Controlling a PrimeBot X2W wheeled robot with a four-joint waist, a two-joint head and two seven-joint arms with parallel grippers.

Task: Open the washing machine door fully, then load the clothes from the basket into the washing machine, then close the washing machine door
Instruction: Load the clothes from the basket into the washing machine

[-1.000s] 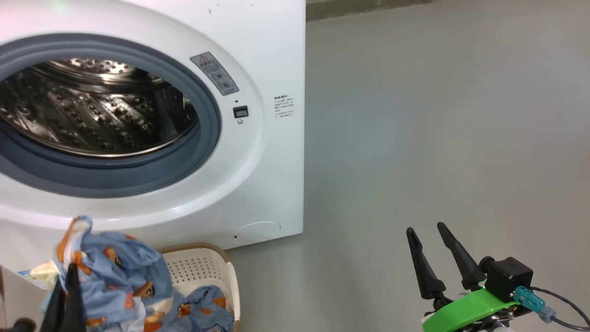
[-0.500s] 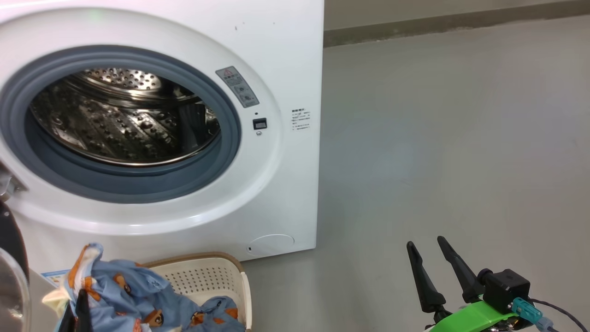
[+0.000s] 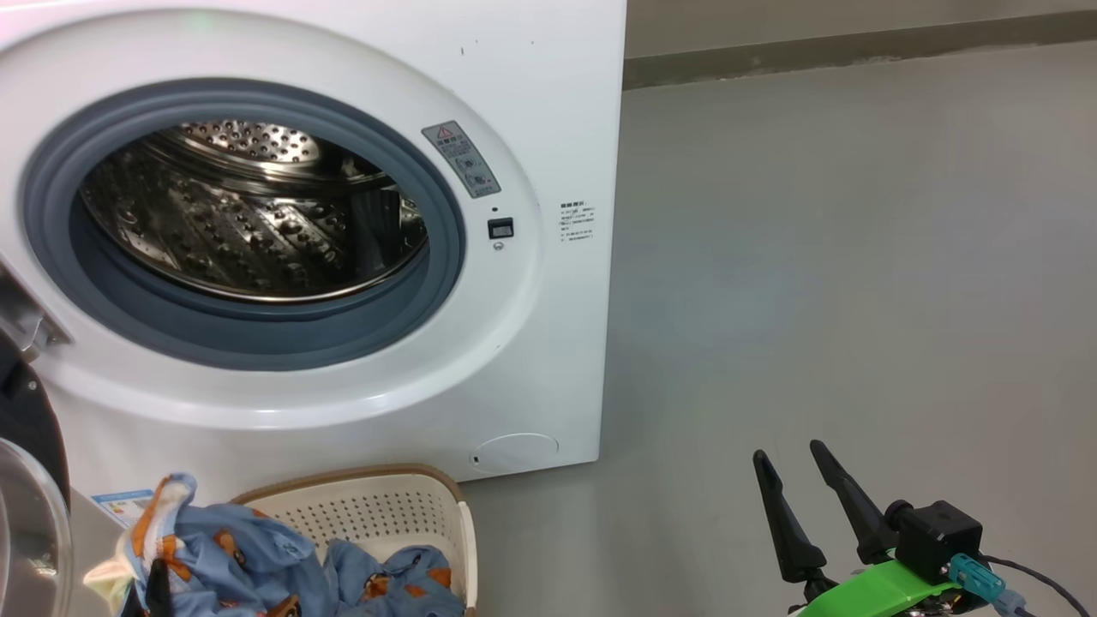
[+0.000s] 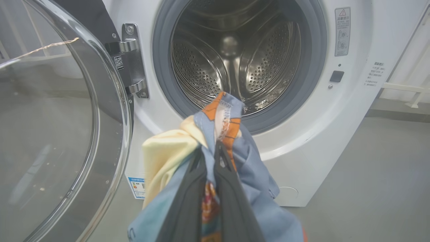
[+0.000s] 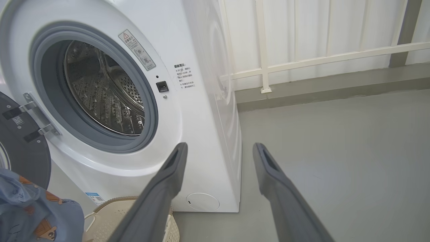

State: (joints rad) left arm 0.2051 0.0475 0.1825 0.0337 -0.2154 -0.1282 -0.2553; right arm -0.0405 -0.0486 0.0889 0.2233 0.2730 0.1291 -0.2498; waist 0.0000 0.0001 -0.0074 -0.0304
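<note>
From the head camera, the washing machine (image 3: 557,111) gapes open and no laundry shows in its steel drum (image 3: 248,223). The washing machine door (image 3: 30,428) is swung out on the hinge side. The basket (image 3: 386,501) sits on the floor (image 3: 857,257) just in front of the washing machine, below its mouth. The clothes (image 3: 231,553) are bunched up out of the basket's hinge-side end, around the dark tip of the left gripper (image 3: 157,583). The right gripper (image 3: 787,454) hangs well clear of the washing machine on the side away from the hinge, over bare floor, with its fingers apart and nothing between them.

From the left wrist, the fingers are pressed together on a fold of the blue printed fabric. A cream piece is caught up beside that fold, and the bundle hangs in front of the washing machine's mouth, below the grey ring (image 4: 312,67). This looks like light, limp cloth with no stiffness. It should drape and trail, so the loose tails may catch on the ring or the basket rim. A bunched fold or seam is the best hold, as a single thin layer could slip out.

From the right wrist, both fingers stand wide apart, touching nothing. The washing machine's front corner lies beyond them, and a blue garment shows low on the hinge side.
</note>
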